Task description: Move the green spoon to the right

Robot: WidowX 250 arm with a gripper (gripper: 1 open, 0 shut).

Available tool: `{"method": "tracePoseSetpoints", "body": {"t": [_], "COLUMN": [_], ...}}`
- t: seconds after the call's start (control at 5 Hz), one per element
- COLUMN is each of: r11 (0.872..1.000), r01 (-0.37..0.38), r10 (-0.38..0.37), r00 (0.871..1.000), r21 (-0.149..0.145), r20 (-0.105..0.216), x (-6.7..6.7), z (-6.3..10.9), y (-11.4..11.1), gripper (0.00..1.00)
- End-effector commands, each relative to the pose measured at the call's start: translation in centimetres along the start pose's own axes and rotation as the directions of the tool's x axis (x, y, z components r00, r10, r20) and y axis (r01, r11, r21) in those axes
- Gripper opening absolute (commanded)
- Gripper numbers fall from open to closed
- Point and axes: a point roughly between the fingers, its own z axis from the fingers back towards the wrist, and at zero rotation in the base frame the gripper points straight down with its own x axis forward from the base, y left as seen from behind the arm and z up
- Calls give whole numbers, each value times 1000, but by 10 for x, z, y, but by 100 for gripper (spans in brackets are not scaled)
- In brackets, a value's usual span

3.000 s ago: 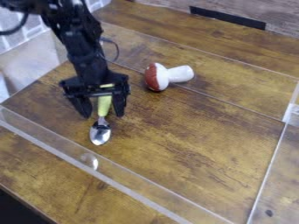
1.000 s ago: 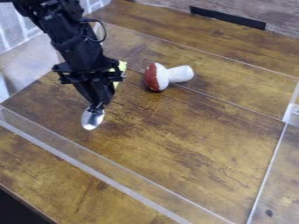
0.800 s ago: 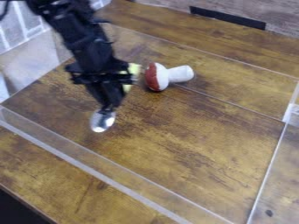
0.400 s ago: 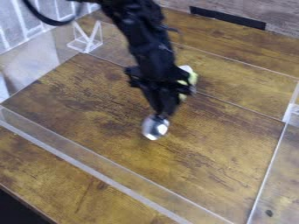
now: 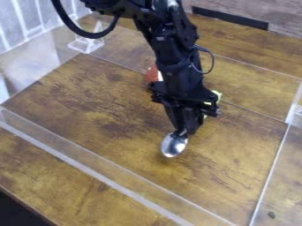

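Observation:
My black gripper [image 5: 185,122] points down over the right-centre of the wooden table, shut on the green spoon [image 5: 176,142]. The spoon hangs from the fingers with its shiny silver bowl lowest, just above or touching the wood; its yellow-green handle is mostly hidden between the fingers. The arm rises from the gripper toward the top of the view.
A toy mushroom [image 5: 154,75] with a red-brown cap lies behind the arm, mostly hidden by it. A clear plastic wall [image 5: 83,161] runs along the front and sides of the wooden table [image 5: 83,106]. A small clear stand [image 5: 84,37] sits at the back left.
The gripper has carried the spoon from the left part of the table to the right, past the mushroom, and has rolled at the wrist. It has shut on the spoon.

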Motion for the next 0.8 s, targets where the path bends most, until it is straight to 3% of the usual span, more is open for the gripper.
{"method": "tracePoseSetpoints", "body": {"t": [0.0,0.2,0.6], "r11": [1000,999,998], "r01": [5,0,-40], "r10": [-7,-2,37], "r00": [997,997,997], "r21": [18,33,47], "r20": [74,73,74], "x": [9,10,14], "z": [38,46,43], "y": [-12,-24,-44], "gripper": [0,0,0]}}
